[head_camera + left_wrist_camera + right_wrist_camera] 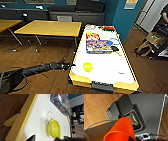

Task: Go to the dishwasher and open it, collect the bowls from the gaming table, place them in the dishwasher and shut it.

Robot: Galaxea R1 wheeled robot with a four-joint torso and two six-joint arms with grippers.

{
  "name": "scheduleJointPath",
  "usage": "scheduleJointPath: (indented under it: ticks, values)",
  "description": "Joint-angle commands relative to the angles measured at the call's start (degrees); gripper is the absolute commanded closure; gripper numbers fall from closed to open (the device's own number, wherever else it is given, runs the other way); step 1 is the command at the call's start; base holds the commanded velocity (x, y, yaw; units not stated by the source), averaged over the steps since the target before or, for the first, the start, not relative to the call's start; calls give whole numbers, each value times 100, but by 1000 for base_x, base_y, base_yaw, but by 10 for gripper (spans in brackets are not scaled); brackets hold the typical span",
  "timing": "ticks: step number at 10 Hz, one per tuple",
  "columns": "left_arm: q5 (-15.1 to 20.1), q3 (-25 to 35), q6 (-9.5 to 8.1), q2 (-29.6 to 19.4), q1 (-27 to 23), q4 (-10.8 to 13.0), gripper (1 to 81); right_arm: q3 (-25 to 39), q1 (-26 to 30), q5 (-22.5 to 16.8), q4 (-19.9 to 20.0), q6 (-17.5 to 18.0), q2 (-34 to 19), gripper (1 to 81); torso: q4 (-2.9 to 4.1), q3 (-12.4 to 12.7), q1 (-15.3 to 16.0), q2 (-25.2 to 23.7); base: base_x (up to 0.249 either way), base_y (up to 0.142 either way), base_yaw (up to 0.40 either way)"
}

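The gaming table (105, 75) has a white top with a yellow rim. A pale yellow-green bowl (87, 67) sits on it near the front left edge. My left gripper (71, 65) hovers just off that edge, level with the bowl and a short way left of it. In the left wrist view the dotted bowl (54, 129) lies on the white top (37, 119), close ahead of the open gripper (49, 138). My right gripper (133, 139) is shut on the orange-red bowl (121, 130), held above the robot's grey base. The dishwasher is out of view.
Colourful board-game boxes (98, 43) lie on the far half of the white top. Yellow-topped tables (50, 27) stand to the left on the wood floor. Bags and a box (150, 42) sit at the right, with a person (165, 12) beyond them.
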Motion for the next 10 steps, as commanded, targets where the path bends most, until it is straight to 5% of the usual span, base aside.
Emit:
scheduleJointPath:
  ticks: [1,8,10]
  values:
    - [282,-343,-11,424,-849,68,10,26,37,-197,-123,28,-69,811,0,0,0,0,0,0,0]
    - [607,-1160,-20,1321,-770,262,10,-53,28,-189,-123,36,-7,811,0,0,0,0,0,0,0]
    - [1115,-1555,-265,1522,-770,279,10,-62,37,-189,-123,36,19,811,0,0,0,0,0,0,0]
